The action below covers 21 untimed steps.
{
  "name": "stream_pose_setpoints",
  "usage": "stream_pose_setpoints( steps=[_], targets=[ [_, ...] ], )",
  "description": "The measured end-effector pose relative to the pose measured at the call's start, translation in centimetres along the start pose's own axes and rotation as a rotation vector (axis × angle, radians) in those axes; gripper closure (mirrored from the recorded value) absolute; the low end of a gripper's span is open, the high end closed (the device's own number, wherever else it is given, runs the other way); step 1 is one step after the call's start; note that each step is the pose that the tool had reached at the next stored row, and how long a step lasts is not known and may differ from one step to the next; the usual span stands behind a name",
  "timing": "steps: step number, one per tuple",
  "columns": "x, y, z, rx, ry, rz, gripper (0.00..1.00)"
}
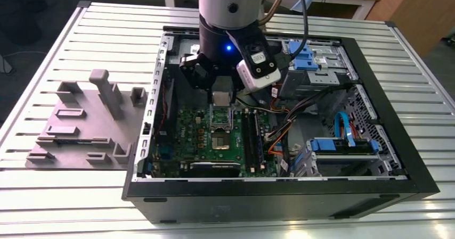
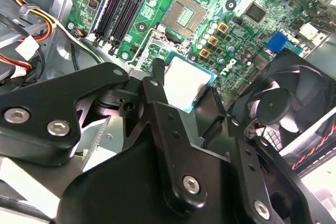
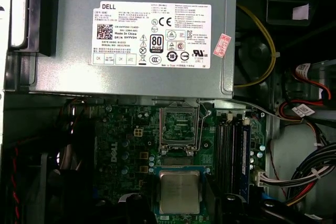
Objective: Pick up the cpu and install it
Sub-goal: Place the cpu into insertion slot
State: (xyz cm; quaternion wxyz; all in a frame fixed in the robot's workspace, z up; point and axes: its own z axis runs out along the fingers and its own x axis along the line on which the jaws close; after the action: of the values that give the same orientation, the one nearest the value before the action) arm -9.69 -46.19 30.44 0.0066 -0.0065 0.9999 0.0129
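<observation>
Edges of the cpu [image 3: 179, 191] sit clamped in my hand [image 2: 185, 85]; light, stiff, slick-topped, its underside fragile, I judge.

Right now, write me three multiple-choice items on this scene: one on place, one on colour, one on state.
1. The chip sits: A in the socket; B in the pincer; C under the board.
2. The board is: A red; B white; C green.
3. The socket is: A empty; B filled; C missing.
B: the pincer clamps the chip above the board. C: it shows green in both wrist views. A: its contacts lie bare.
</observation>
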Motion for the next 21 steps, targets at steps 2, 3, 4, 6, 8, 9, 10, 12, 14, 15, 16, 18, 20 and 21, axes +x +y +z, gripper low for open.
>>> stream_pose_setpoints(
  steps=[2, 3, 4, 6, 8, 9, 10, 12, 14, 15, 16, 18, 20, 21],
  targets=[
    [0.00, 0.00, 0.00, 0.0000, 0.0000, 0.000, 0.53],
    [0.00, 0.00, 0.00, 0.0002, 0.0001, 0.000, 0.53],
    [0.00, 0.00, 0.02, 0.0003, 0.0002, 0.000, 0.53],
    [0.00, -0.02, 0.13, 0.0000, 0.0000, 0.000, 0.53],
    [0.00, -0.03, 0.27, 0.0001, 0.0001, 0.000, 0.53],
    [0.00, -0.03, 0.34, 0.0001, 0.0001, 0.000, 0.53],
    [0.00, -0.04, 0.42, 0.0001, 0.0001, 0.000, 0.53],
    [0.01, -0.06, 0.64, 0.0000, 0.0001, 0.000, 0.53],
    [0.02, -0.11, 1.68, 0.0002, 0.0000, 0.000, 0.53],
    [0.02, -0.11, 1.84, 0.0002, 0.0001, 0.000, 0.53],
    [0.02, -0.11, 1.97, 0.0002, 0.0000, 0.000, 0.53],
    [0.02, -0.12, 2.04, 0.0007, 0.0002, 0.000, 0.53],
    [0.03, -0.13, 2.09, 0.0005, 0.0001, 0.000, 0.53],
    [0.03, -0.16, 2.14, 0.0003, 0.0000, 0.000, 0.53]
  ],
)
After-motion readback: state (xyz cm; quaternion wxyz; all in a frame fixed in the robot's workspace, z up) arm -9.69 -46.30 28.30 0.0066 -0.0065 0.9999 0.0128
